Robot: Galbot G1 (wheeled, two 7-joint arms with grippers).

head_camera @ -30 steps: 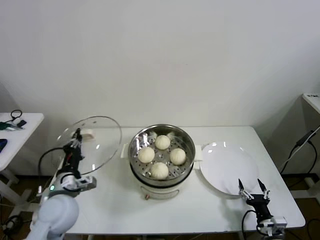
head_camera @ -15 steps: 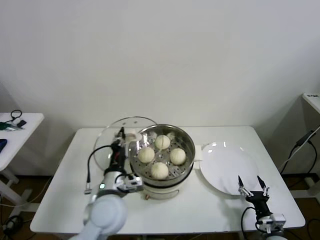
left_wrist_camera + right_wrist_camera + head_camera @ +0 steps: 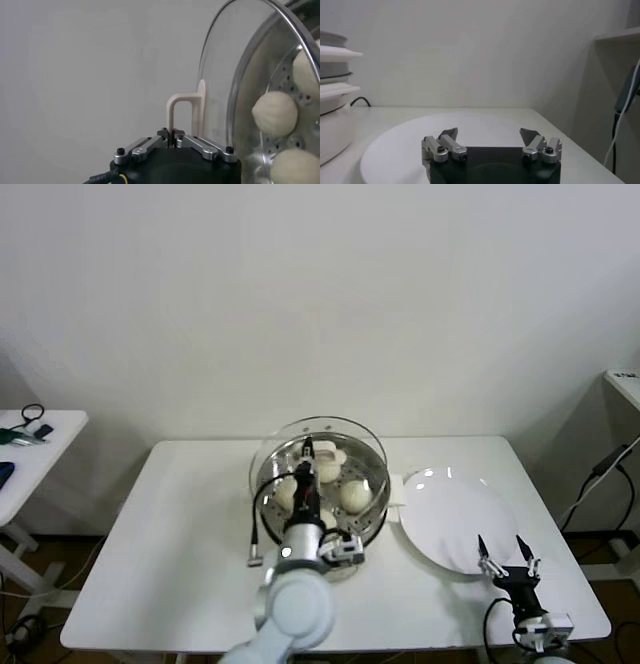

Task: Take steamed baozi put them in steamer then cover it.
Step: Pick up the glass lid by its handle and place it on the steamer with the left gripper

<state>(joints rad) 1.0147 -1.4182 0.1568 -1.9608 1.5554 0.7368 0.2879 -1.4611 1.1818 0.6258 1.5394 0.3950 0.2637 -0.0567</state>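
Small side table (image 3: pixel 40 434) at the far left edge, dark odds and ends on it, well apart from the work. White tabletop (image 3: pixel 170 534) in front of me, its left half bare. My left hand (image 3: pixel 306 452) is over the middle of the tabletop, above the steamer (image 3: pixel 372 509), fingers pinched tight on the cream-white handle of the cover (image 3: pixel 355 436); the left wrist view shows both fingertips (image 3: pixel 176 136) meeting on the thin leg of that handle. The cover hangs tilted over the steamer's mouth, not seated on the rim; its glass leans toward the far wall, and the pot shows through it. Steamed baozi (image 3: pixel 357 495) sit inside the steamer on the perforated tray; I can see them partly through the glass, partly hidden behind my own arm, so I cannot count them all from the head view. Three show plainly in the left wrist view. White plate (image 3: pixel 455 529) just right of the steamer, nothing on it. My right hand (image 3: pixel 506 557) rests at the near right, at the plate's near edge, fingers spread wide and holding nothing.
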